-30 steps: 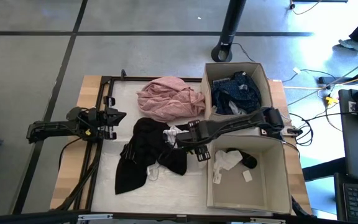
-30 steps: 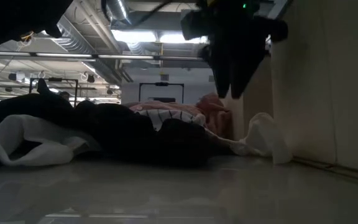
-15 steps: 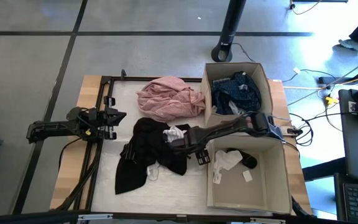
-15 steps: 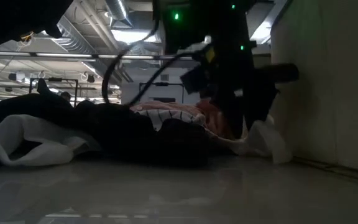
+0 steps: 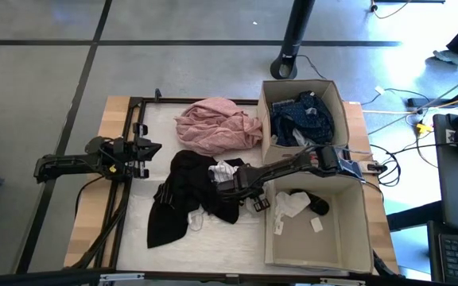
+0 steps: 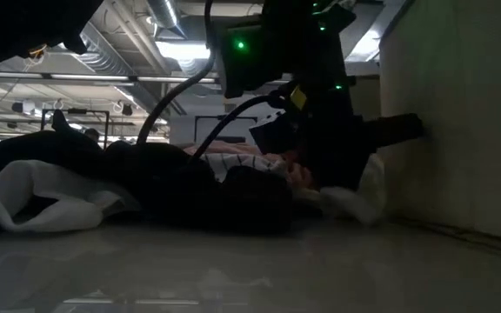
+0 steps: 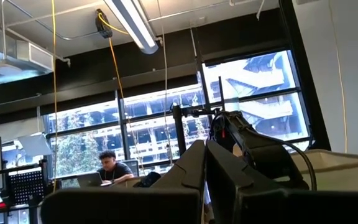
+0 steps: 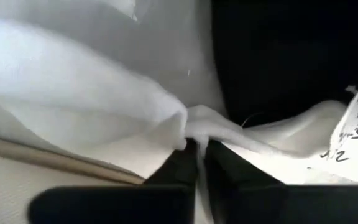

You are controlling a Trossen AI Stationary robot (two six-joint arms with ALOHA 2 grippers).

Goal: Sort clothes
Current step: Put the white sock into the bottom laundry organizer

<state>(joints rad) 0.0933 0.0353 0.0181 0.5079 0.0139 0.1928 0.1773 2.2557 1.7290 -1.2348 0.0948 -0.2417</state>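
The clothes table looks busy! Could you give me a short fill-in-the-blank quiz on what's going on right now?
1. The right gripper is down on the pile of ___ clothes.
2. Its fingers pinch a piece of ___ fabric.
3. The pink piece lies on the ___, not in a box.
4. The left gripper waits at the table's ___ edge.

Missing words: black; white; table; left
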